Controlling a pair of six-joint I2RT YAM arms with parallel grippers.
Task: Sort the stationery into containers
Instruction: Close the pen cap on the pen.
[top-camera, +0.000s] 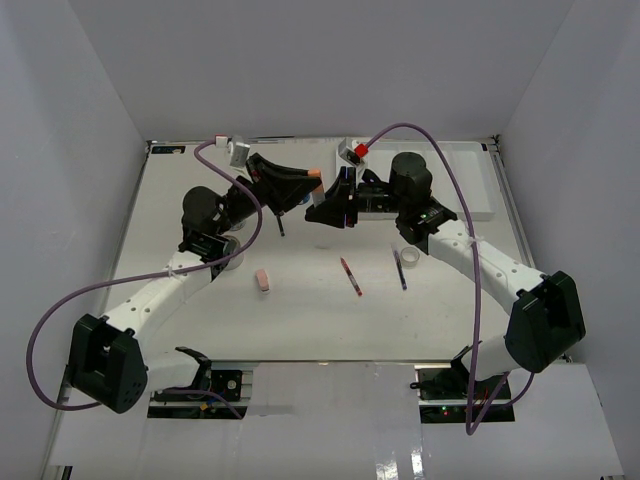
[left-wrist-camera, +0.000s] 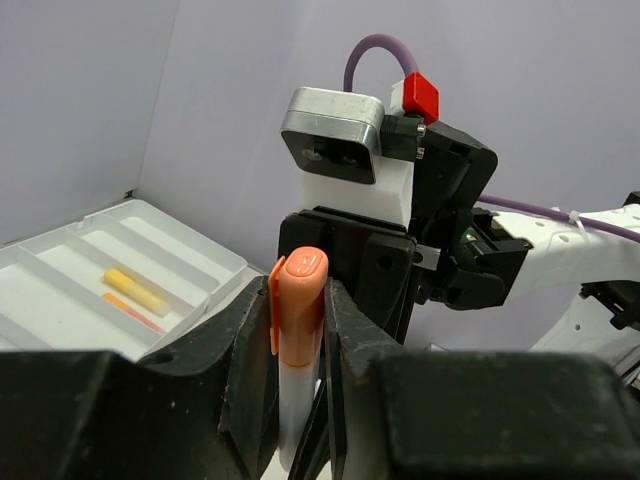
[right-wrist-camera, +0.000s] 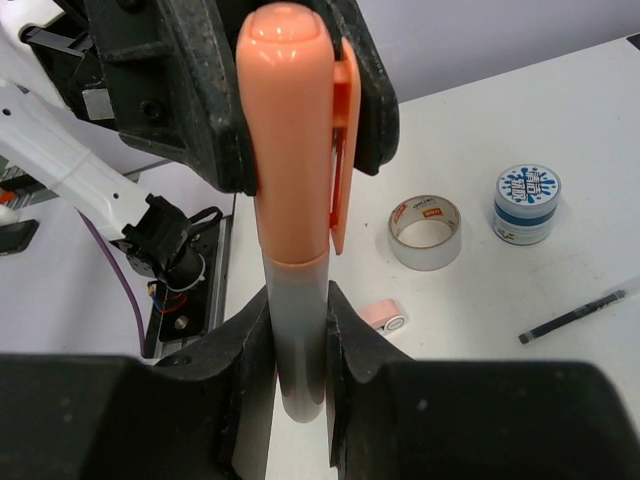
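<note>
The orange marker (right-wrist-camera: 295, 150) is held upright in the air between the two arms. The left gripper (left-wrist-camera: 300, 345) is clamped on its cap and the right gripper (right-wrist-camera: 297, 345) is closed narrow around its pale barrel, though how firmly each one bites is hard to judge from these close views. This looks like a hand-over on the way to the white tray (left-wrist-camera: 170, 240), where a yellow marker (left-wrist-camera: 135, 287) already lies. Next, one gripper should probably let go only once the other has it securely, and the tray's place on the right arm's side suggests the left should release.

White table (top-camera: 300, 320) — pale grey walls (top-camera: 300, 60) enclose it.
</note>
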